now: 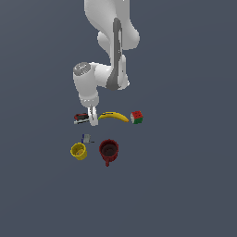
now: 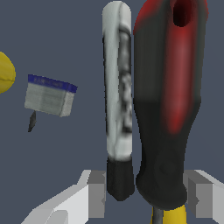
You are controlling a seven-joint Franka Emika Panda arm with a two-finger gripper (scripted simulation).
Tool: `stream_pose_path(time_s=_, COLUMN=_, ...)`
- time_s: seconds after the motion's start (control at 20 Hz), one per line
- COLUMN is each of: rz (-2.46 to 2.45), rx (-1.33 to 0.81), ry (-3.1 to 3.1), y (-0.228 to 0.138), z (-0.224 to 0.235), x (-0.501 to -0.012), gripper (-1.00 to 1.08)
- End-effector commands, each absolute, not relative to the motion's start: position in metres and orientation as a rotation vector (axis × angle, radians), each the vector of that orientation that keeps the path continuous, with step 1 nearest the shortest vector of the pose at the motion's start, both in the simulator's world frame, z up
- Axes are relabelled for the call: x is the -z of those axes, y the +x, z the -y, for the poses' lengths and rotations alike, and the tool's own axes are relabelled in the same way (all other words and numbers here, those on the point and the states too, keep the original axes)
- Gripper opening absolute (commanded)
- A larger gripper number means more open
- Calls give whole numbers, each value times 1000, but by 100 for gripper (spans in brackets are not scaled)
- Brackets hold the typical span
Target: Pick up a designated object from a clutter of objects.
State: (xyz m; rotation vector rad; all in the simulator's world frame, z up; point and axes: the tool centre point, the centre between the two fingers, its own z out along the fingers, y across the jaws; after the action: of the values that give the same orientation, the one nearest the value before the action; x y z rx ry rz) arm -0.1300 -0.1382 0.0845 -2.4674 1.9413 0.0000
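Note:
The designated object (image 1: 82, 118), a red and black tool with a white-grey strip, lies at the exterior view's left of the clutter. My gripper (image 1: 93, 121) stands down over its end nearest the banana (image 1: 113, 116). In the wrist view the tool (image 2: 168, 100) fills the space between the two fingers (image 2: 97, 194), and both pads touch its sides. So my gripper (image 2: 146, 192) is shut on it. The tool sits level with the banana.
A red-green-white cube (image 1: 136, 117) sits beyond the banana. Nearer the camera are a yellow cup (image 1: 78, 151), a dark red mug (image 1: 109, 151) and a tiny blue-grey piece (image 1: 86, 138), which also shows in the wrist view (image 2: 49, 95).

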Motion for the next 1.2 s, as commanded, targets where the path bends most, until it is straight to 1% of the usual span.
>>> stream_pose_path(time_s=0.0, rz=-1943, rx=2, ry=-2467, y=-127, z=130, x=-101, gripper=-100)
stream_pose_path(time_s=0.45, rz=-1948, rx=6, ry=-2470, y=-114, z=96, x=-167, gripper=-100)
stream_pose_path(time_s=1.15, rz=-1948, rx=7, ry=-2471, y=-90, z=30, x=-288, gripper=-100)
